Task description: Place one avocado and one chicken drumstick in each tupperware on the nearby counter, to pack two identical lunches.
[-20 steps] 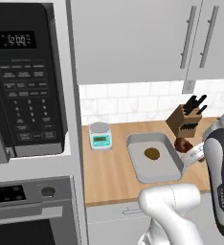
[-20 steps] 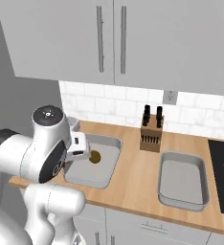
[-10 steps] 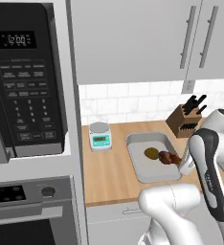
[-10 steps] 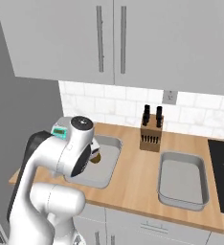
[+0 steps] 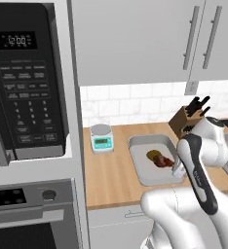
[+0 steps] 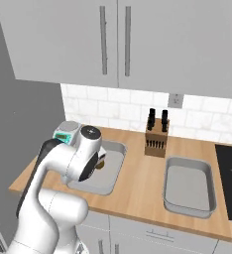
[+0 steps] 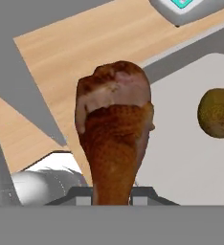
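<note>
Both base views look forward and down at the counter [image 5: 111, 170] from opposite sides; hand view hangs close above it.

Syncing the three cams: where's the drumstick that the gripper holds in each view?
Left base view: chicken drumstick right of centre, over the left tupperware, beside the avocado.
Right base view: hidden left of centre, behind the arm's wrist.
Hand view: centre, upright, rising from the gripper, which is shut on it.
Shared landmark: the kitchen scale beside that tupperware.
</note>
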